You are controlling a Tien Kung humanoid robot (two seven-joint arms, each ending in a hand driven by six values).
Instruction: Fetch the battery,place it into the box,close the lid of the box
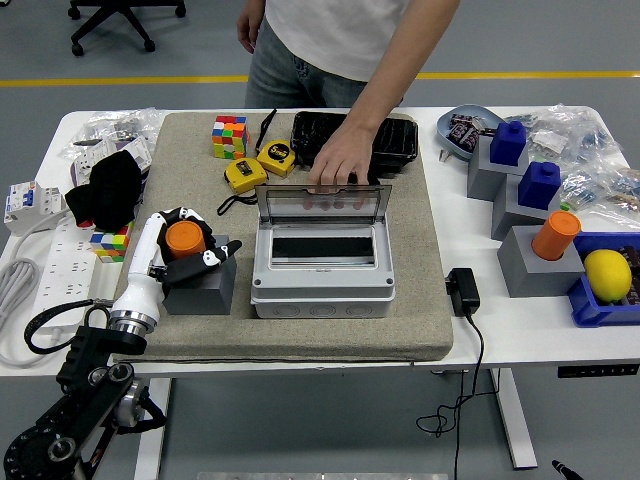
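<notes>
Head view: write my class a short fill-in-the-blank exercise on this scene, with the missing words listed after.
1. The left hand has its fingers around the ____ battery.
2. The battery sits on a ____ block.
3. The box has its lid standing ____.
4. The person's hand touches the box's ____.

Missing words: orange; grey; open; lid

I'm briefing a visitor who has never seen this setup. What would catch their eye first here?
Probably the grey box mid-table on the mat, its clear lid standing open while a person's hand reaches from the far side and grips the lid's top edge. Next, at the left, the robot's left hand wraps its fingers around an orange battery sitting on a grey block.
</notes>
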